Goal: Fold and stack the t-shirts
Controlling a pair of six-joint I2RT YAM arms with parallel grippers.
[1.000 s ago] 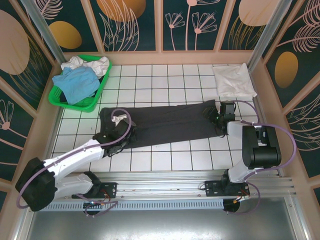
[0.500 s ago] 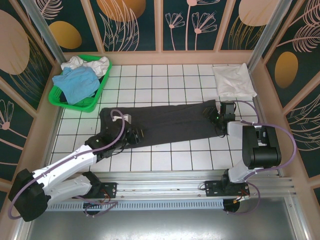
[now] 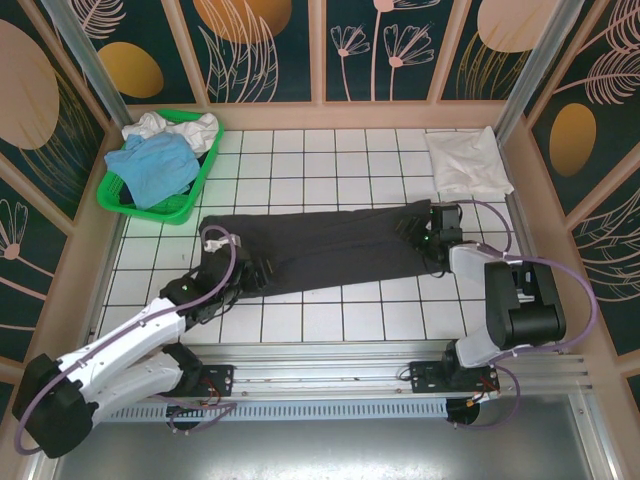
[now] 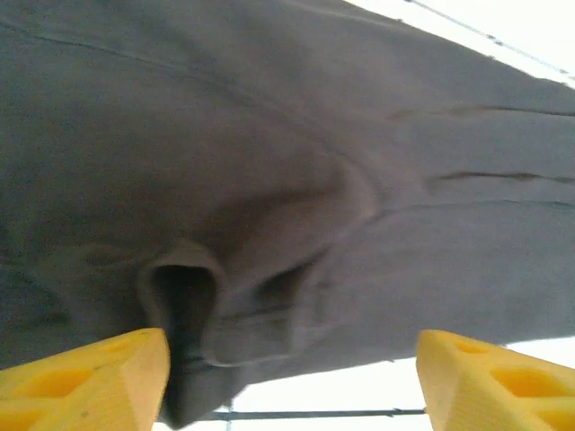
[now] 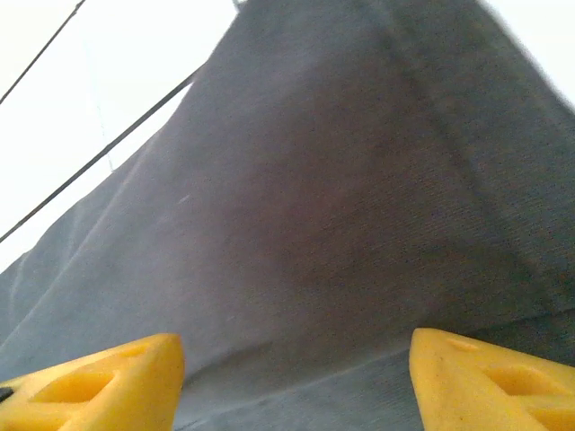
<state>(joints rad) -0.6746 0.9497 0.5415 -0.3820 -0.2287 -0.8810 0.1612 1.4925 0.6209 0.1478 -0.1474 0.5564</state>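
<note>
Top external: on the white tiled table (image 3: 330, 322), long charcoal-black cloth trousers lie flat across the middle. Far left, a green plastic basket (image 3: 150, 212) holds a light blue t-shirt (image 3: 155, 165) and white t-shirts (image 3: 178, 127). A folded white t-shirt (image 3: 467, 160) lies far right. The left gripper (image 3: 252, 270) and right gripper (image 3: 418, 233) stand with jaws apart and empty over the dark trousers' left and right ends.

A white tiled tabletop (image 3: 330, 160) is lying between dark floral wall panels (image 3: 380, 45) standing from 9 through 12 to 3 o'clock; an aluminium rail (image 3: 330, 375) is running along 6 o'clock.
</note>
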